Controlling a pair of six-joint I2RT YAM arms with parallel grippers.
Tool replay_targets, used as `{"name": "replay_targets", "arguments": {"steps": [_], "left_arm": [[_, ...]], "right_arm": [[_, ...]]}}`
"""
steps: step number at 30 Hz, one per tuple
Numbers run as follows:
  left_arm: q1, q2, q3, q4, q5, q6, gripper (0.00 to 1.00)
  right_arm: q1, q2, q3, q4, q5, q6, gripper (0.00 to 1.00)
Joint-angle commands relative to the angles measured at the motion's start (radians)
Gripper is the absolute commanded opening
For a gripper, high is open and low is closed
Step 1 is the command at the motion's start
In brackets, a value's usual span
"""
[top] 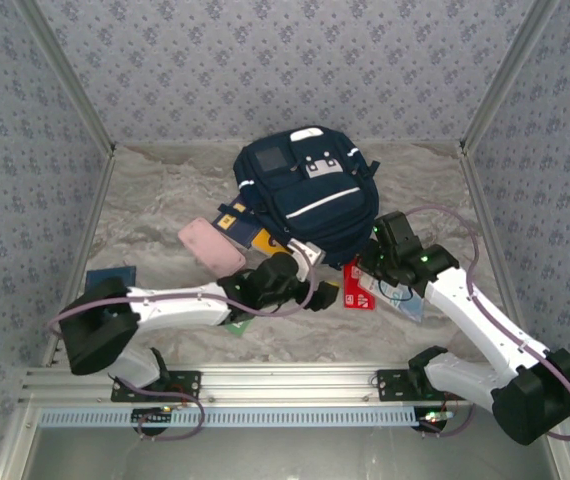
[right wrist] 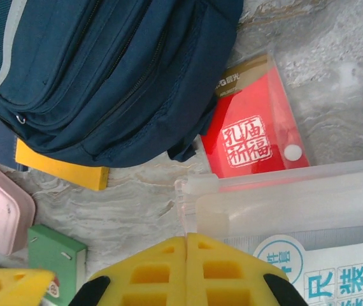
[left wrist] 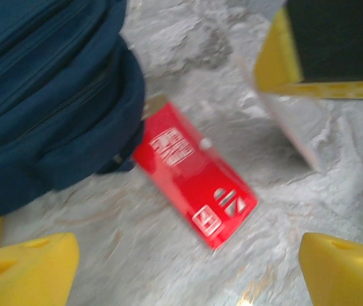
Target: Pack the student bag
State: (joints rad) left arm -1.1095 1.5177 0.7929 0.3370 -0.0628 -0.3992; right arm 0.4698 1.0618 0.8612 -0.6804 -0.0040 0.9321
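Note:
The student bag (top: 295, 190), a navy backpack with white trim, lies at the back middle of the table, and its dark fabric also shows in both wrist views (left wrist: 48, 95) (right wrist: 105, 70). A red packet (top: 357, 287) (left wrist: 194, 182) (right wrist: 258, 137) lies at the bag's near right corner. My left gripper (top: 323, 296) (left wrist: 188, 274) hovers open just left of the packet, with nothing between its yellow fingertips (left wrist: 28, 268). My right gripper (top: 373, 268) (right wrist: 188, 245) is shut on the corner of a clear zip pouch (right wrist: 296, 204) (top: 397, 297) that overlaps the packet.
A pink case (top: 212, 245) (right wrist: 0, 213) and a yellow book (top: 257, 238) (right wrist: 60, 169) lie by the bag's left side. A green box (top: 240, 322) (right wrist: 54, 255) sits under my left arm. A blue notebook (top: 110, 277) lies far left. Patterned walls enclose the table.

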Motion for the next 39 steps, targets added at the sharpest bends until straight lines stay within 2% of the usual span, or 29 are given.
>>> {"name": "replay_targets", "arguments": {"steps": [1, 9, 13, 17, 24, 30, 35, 39], "left_arm": [[-0.001, 0.064, 0.031, 0.246, 0.028, 0.058, 0.81], [-0.001, 0.157, 0.053, 0.382, 0.177, 0.076, 0.65], [0.002, 0.149, 0.017, 0.435, 0.231, 0.069, 0.63], [0.009, 0.134, -0.006, 0.417, 0.263, 0.068, 0.66], [0.029, 0.184, 0.032, 0.407, 0.253, 0.013, 0.78], [0.045, 0.266, 0.126, 0.428, 0.267, -0.071, 0.78], [0.068, 0.334, 0.186, 0.485, 0.279, -0.146, 0.70], [0.092, 0.387, 0.236, 0.552, 0.330, -0.231, 0.51]], "right_arm": [[-0.018, 0.012, 0.032, 0.010, -0.056, 0.057, 0.00], [-0.031, 0.048, 0.068, 0.035, -0.073, 0.070, 0.00], [-0.048, 0.071, 0.083, 0.048, -0.090, 0.073, 0.00], [-0.059, 0.093, 0.100, 0.060, -0.097, 0.075, 0.00], [-0.053, 0.103, 0.104, 0.115, -0.094, 0.099, 0.00], [-0.048, 0.088, 0.107, 0.114, -0.094, 0.118, 0.00], [-0.043, 0.074, 0.107, 0.118, -0.094, 0.129, 0.00], [-0.043, 0.073, 0.113, 0.110, -0.088, 0.132, 0.00]]}}
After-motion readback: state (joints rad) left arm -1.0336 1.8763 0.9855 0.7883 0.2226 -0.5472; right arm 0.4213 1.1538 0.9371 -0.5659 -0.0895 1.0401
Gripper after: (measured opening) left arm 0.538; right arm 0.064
